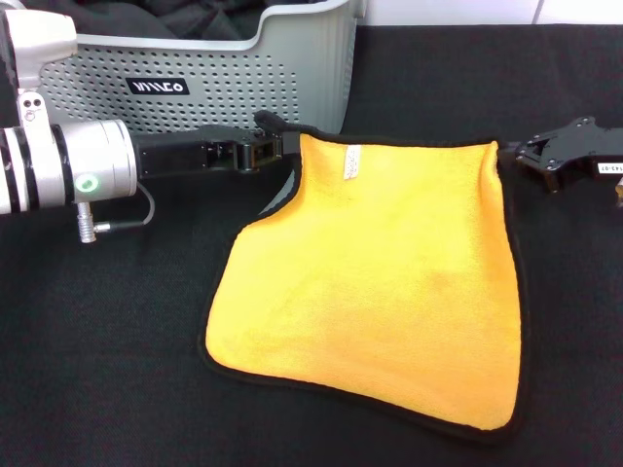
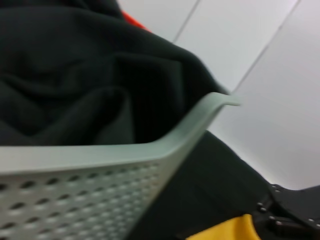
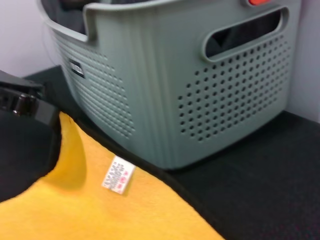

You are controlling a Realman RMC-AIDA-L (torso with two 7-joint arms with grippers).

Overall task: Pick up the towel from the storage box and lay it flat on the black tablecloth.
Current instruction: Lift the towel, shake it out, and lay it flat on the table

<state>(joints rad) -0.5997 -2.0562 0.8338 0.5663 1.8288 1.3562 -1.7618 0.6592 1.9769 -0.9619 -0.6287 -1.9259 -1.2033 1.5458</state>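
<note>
The towel (image 1: 380, 282) is held spread over the black tablecloth (image 1: 97, 341), yellow-orange face up, with its white label (image 1: 351, 161) near the far edge. Its left edge is slightly folded and shows grey. My left gripper (image 1: 265, 146) is right at the towel's far left corner, in front of the light grey storage box (image 1: 243, 78). My right gripper (image 1: 533, 161) is nearly closed, on the towel's far right corner. The right wrist view shows the towel (image 3: 125, 215), the box (image 3: 165, 100) and the left gripper (image 3: 25, 102).
Black fabric (image 2: 75, 85) fills the storage box (image 2: 100, 165), with something red (image 2: 134, 21) behind it. The box stands at the far left of the tablecloth. A white wall lies beyond the table.
</note>
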